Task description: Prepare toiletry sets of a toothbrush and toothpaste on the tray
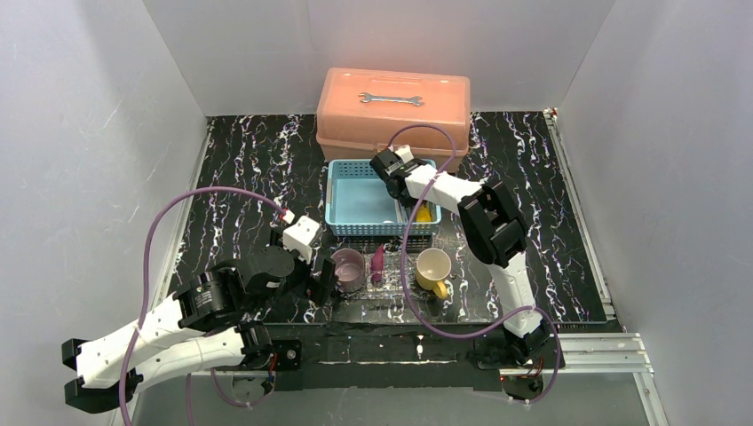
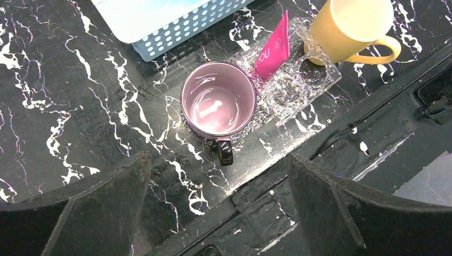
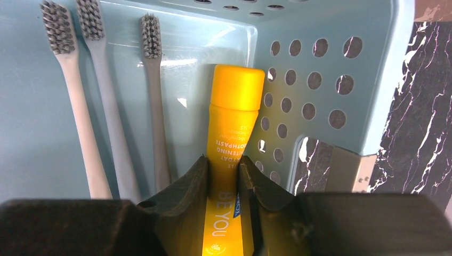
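The right gripper is clamping the yellow toothpaste tube from both sides, the tube lying lengthwise straight out from the claw along the light-blue basket's perforated wall, cap toward its corner, while the left gripper, fingers wide apart, is hovering at the tray's left end.

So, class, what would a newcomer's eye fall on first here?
A salmon toolbox with a wrench on its lid sits at the back. In the blue basket before it, the right gripper pinches a yellow toothpaste tube beside three toothbrushes. Nearer, a magenta tube lies between a purple mug and a yellow mug.
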`<state>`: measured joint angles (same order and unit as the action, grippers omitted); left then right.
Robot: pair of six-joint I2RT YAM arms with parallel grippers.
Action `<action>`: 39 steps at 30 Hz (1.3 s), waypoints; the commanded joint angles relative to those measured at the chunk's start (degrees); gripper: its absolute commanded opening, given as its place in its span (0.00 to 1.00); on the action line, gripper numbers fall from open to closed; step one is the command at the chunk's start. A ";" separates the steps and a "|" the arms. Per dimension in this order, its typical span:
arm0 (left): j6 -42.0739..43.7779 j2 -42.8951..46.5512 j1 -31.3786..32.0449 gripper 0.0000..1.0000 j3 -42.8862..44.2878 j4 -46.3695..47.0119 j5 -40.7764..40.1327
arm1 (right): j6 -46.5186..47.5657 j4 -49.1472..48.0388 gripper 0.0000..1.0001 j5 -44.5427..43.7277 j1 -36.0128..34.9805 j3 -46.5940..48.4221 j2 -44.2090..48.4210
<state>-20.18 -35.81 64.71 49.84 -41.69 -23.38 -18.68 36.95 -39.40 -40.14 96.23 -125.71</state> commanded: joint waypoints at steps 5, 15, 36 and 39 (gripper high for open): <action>-0.25 0.09 -0.22 0.98 -0.36 -1.02 -1.70 | 0.49 -2.99 0.18 3.19 0.24 0.82 5.63; -0.21 -0.13 -0.20 0.98 -0.45 -1.02 -2.35 | 5.01 -6.33 0.18 4.34 0.15 0.31 13.16; -0.90 -1.34 -0.20 0.98 -1.10 3.68 -0.53 | 18.44 -11.56 0.19 17.40 -7.57 -11.70 36.60; -1.52 -1.90 -0.24 0.98 -1.20 5.07 0.68 | 21.56 -11.12 0.19 17.75 -10.42 -13.57 40.34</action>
<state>-20.67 -37.04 64.71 49.19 -39.11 -23.75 -2.37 28.14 -23.20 -47.20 84.33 -91.22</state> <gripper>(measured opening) 0.983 0.260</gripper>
